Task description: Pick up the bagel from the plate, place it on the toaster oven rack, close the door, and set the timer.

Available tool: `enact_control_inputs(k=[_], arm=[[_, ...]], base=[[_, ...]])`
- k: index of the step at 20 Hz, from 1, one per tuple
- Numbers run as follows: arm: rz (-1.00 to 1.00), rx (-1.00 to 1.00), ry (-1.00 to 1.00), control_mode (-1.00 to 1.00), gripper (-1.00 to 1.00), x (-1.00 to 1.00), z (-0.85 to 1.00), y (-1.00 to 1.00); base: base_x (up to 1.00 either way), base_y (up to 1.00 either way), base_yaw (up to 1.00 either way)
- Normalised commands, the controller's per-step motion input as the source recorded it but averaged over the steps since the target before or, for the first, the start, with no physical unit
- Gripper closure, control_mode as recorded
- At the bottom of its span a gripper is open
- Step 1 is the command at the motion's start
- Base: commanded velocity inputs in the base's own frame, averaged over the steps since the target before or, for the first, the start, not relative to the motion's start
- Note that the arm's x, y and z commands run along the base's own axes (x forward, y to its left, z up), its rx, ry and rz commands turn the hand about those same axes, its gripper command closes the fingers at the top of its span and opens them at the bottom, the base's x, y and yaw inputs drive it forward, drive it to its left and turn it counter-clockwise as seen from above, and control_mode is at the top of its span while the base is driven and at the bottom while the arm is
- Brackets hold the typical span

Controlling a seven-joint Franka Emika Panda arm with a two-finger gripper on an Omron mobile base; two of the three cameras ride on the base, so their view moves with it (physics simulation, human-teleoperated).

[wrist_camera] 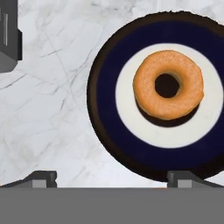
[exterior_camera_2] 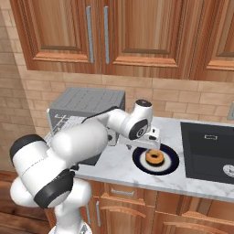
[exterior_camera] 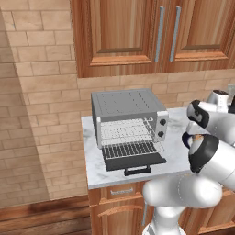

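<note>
**Gripper wide open above plate, bagel not grabbed**

Gripper (wrist_camera: pixel 112 178) jaws are spread as far as they go, nothing between them. In the hand view the two fingertips (wrist_camera: pixel 43 178) sit far apart at the bottom edge, one over bare marble, the other at the near rim of the plate (wrist_camera: pixel 105 109). No contact with plate or bagel that I can see.

Bagel (wrist_camera: pixel 168 84) lies flat on the plate's white inner ring, hole up, off-centre in the hand view, toward the upper right. From the right base view the gripper (exterior_camera_2: pixel 145 141) hangs over the plate (exterior_camera_2: pixel 170 165), just beside the bagel (exterior_camera_2: pixel 155 157), on the toaster oven side. Plate sits on the marble counter (exterior_camera_2: pixel 114 167) between the toaster oven (exterior_camera_2: pixel 87 107) and the dark sink (exterior_camera_2: pixel 208 148).

Toaster oven in the left base view: door (exterior_camera: pixel 133 158) is dropped fully open, lying flat out front with its bar handle (exterior_camera: pixel 137 171) at the counter edge. Rack (exterior_camera: pixel 124 131) is slid partly out of the cavity, level, nothing on it. Two knobs (exterior_camera: pixel 161 127) on the right front panel; can't read their setting.

Wooden cabinets (exterior_camera: pixel 151 32) above, brick wall behind
</note>
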Motion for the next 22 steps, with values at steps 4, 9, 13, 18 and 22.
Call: enact_control_inputs(k=[4, 9, 13, 18, 22], arm=[[0.00, 0.00, 0.00, -1.00, -1.00, 0.04, -0.22, -0.16], [0.00, 0.00, 0.00, -1.00, -1.00, 0.00, -0.19, -0.09], [0.00, -0.01, 0.00, -1.00, -1.00, 0.08, -0.12, -0.02], [0.00, -0.02, 0.00, -1.00, -1.00, 0.16, -0.06, 0.00], [0.00, -0.03, 0.00, -1.00, -1.00, 0.21, -0.04, 0.00]], base=[[0.00, 0.00, 0.00], [0.00, 0.00, 0.00], [0.00, 0.00, 0.00], [0.00, 0.00, 0.00], [0.00, 0.00, 0.00]])
